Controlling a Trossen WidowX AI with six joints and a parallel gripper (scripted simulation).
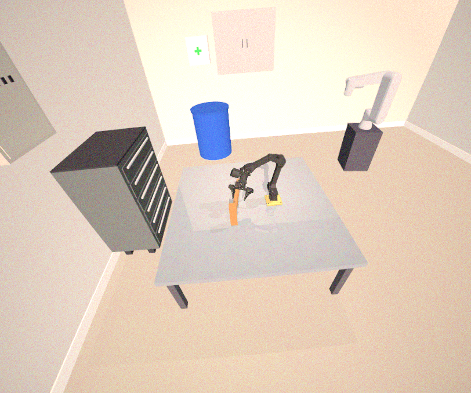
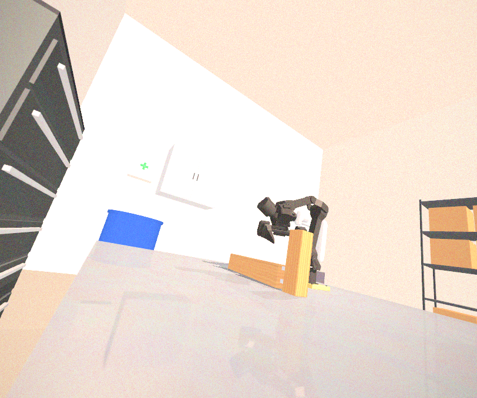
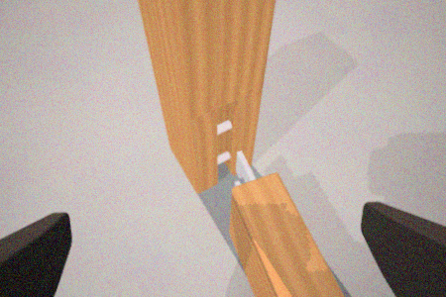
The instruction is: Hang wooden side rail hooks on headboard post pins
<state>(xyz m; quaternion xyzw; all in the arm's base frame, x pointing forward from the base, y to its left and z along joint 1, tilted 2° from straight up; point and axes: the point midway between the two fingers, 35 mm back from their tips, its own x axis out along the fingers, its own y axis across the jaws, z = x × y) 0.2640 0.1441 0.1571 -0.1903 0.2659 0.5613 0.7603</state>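
Note:
The headboard post (image 1: 233,214) (image 2: 295,265) (image 3: 208,51) stands upright on the table. In the wrist view its slot shows two pale pins, an upper pin (image 3: 224,127) and a lower pin (image 3: 224,157). The wooden side rail (image 2: 255,269) (image 3: 270,205) lies on the table, its hook end facing the post. An upper steel hook (image 3: 244,165) sticks out just outside the slot; the lower hook is mostly hidden. Neither hook is seen on a pin. My gripper (image 1: 239,198) (image 3: 216,220) is open and empty above the rail near its hook end, one finger on each side.
The grey table (image 1: 270,249) (image 2: 165,342) carries the arm's yellow base plate (image 1: 273,203) (image 2: 321,287), right of the rail. A drawer cabinet (image 1: 100,190) stands beyond the table's left edge. A blue barrel (image 1: 212,131) (image 2: 129,231) stands behind the table.

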